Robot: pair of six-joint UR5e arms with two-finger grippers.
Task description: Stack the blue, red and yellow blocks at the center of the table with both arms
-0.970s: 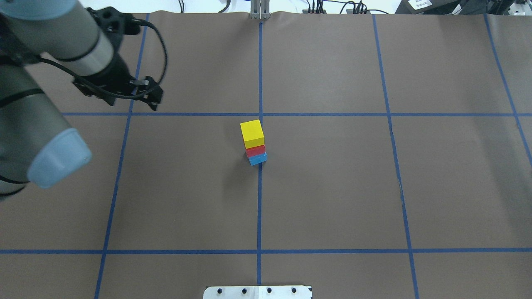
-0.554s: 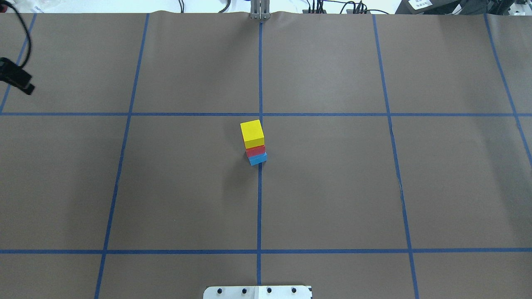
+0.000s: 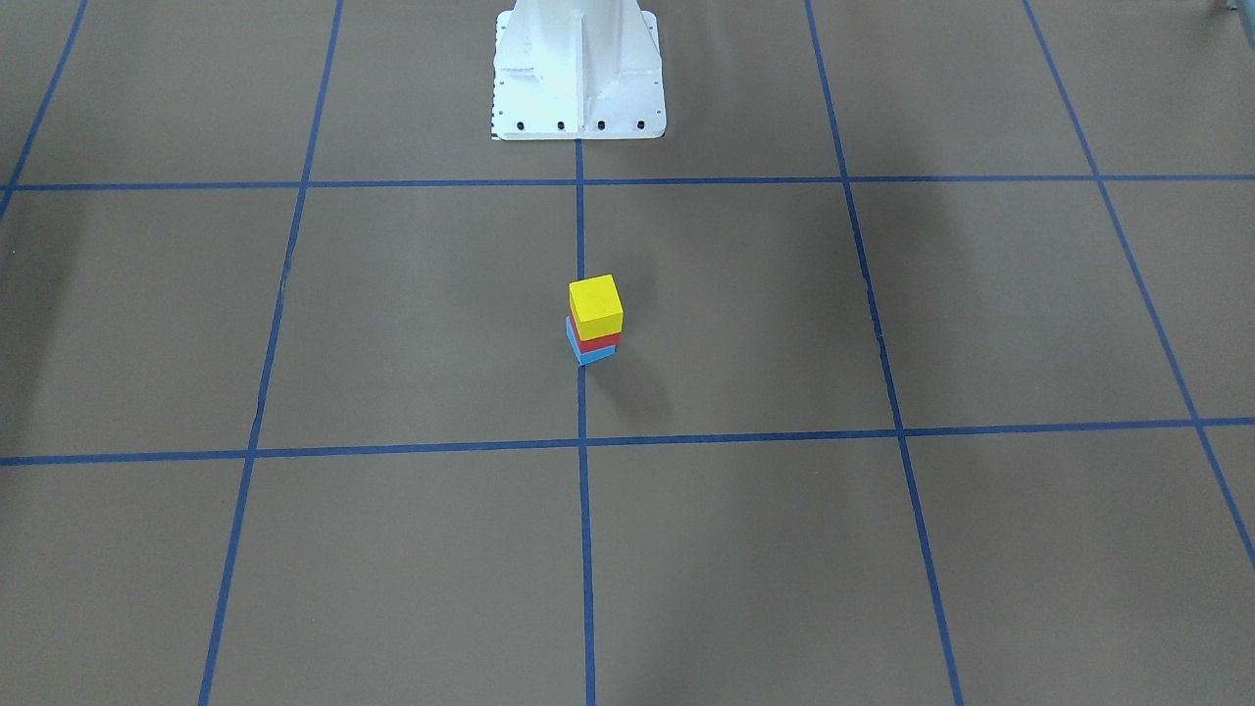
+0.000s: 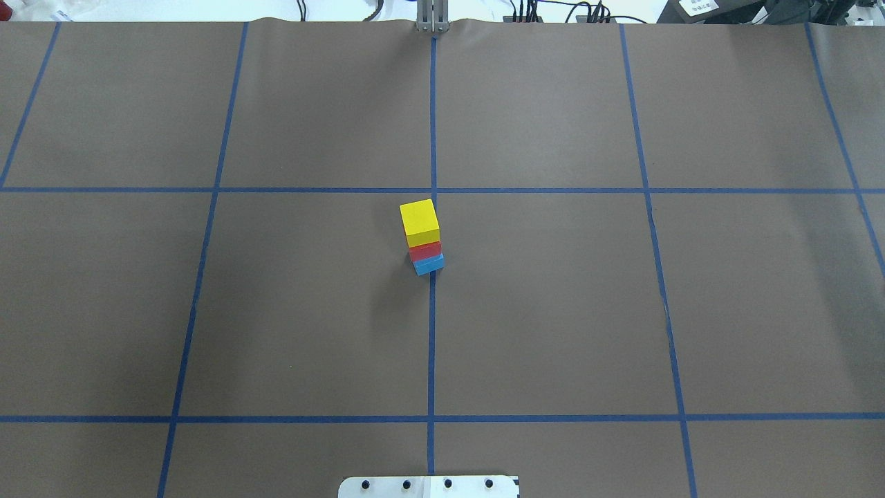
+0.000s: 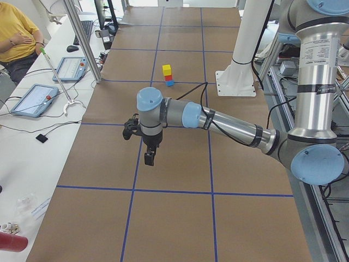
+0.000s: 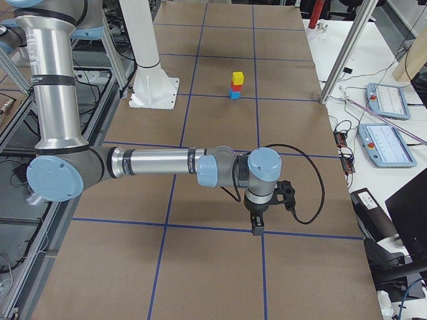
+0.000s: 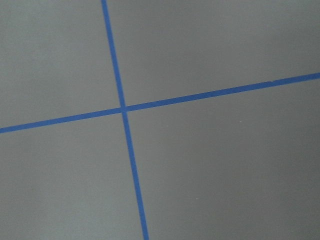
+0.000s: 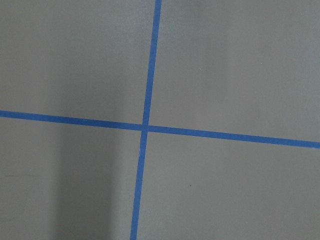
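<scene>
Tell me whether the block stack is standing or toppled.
Standing. The yellow block sits on the red block, which sits on the blue block; none lies beside the others on the table.

Brown table gridded with blue tape, white desk with tablets alongside

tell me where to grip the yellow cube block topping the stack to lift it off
Pinch the yellow cube block by two opposite flat side faces, descending from straight above. It sits topmost on the red block and blue block, so a sideways approach would likely topple the stack.
</scene>
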